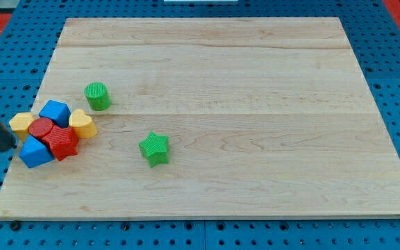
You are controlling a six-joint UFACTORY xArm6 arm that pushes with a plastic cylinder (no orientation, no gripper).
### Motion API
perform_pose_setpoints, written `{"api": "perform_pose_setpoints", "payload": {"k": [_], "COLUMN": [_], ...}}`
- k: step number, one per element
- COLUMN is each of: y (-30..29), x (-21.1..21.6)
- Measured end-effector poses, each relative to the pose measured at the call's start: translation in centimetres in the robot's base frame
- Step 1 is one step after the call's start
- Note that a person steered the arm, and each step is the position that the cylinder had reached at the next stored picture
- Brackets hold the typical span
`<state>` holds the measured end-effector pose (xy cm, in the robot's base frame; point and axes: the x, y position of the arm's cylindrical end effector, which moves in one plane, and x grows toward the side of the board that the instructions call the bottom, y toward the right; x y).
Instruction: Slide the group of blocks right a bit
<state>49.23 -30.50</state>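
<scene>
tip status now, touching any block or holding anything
My tip: no gripper, holds nothing; it sits at the board's left edge, just left of the blue block, contact cannot be told.

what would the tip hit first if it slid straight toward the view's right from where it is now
My tip sits at the board's left edge, just left of the cluster. Going straight right, it would probably meet the lower blue block first, with the red star-like block right behind it; depth is hard to judge.
</scene>
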Motion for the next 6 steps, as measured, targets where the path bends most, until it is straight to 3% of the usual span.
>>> {"api": "perform_pose_setpoints", "payload": {"k": [1, 2, 5, 6], "y": [0.0, 0.7, 1.2, 0.0], "x": [-4.7, -6.8, -6.2, -4.1]}}
